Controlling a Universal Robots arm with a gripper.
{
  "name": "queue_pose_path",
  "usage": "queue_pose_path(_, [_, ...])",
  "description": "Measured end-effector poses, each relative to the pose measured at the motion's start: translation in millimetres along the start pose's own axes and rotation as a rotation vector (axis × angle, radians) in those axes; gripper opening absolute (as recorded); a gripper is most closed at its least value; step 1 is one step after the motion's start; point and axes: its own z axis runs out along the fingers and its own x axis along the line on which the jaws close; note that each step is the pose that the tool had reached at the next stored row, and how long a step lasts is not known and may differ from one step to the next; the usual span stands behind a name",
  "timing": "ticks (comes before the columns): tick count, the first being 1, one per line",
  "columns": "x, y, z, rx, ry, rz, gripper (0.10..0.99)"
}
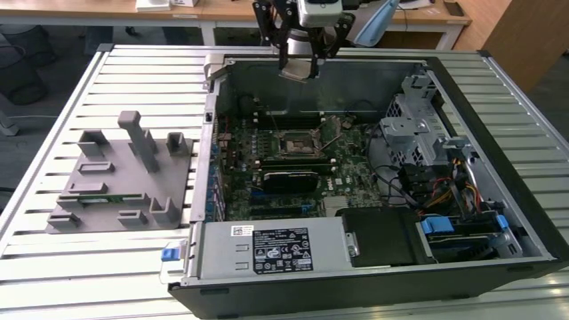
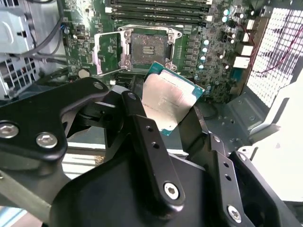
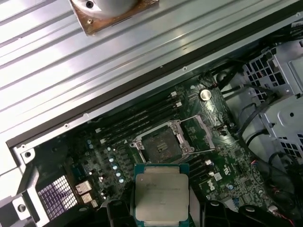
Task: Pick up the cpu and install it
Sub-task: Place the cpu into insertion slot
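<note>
Metal, dull silver and square with a thin green rim: the cpu (image 2: 169, 101) sits tilted, pinched between two black jointed fingers (image 2: 144, 135). At the top centre of the exterior view the arm (image 1: 316, 13) hangs down over the far wall of the open computer case (image 1: 374, 80), well apart from the green motherboard's (image 3: 222, 161) uncovered socket (image 3: 160, 144).

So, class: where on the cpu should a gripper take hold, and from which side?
By two opposite thin edges, coming in from the sides. The cpu is a flat square with a broad metal top, so an edge pinch leaves both faces free. The gripper appears to hold it that way, clear of the open socket.
</note>
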Motion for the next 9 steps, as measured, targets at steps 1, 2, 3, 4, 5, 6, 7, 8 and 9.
queue_pose_path(1, [0.0,0.1,0.0,0.0,-0.0005,0.013,0.541])
queue_pose_path(2, [0.1,0.1,0.1,0.0,-0.001,0.027,0.541])
queue_pose_path(3, [0.1,0.2,0.1,0.001,-0.0015,0.04,0.541])
queue_pose_path(4, [0.1,0.2,0.1,0.001,-0.002,0.053,0.541])
queue_pose_path(5, [0.2,0.3,0.2,0.001,-0.0025,0.066,0.541])
queue_pose_path(6, [0.2,0.4,0.3,0.001,-0.003,0.079,0.541])
queue_pose_path(7, [0.2,0.4,0.3,0.001,-0.0035,0.092,0.541])
queue_pose_path(8, [0.2,0.4,0.3,0.001,-0.004,0.105,0.541])
queue_pose_path(9, [0.2,0.5,0.4,0.001,-0.0045,0.119,0.541])
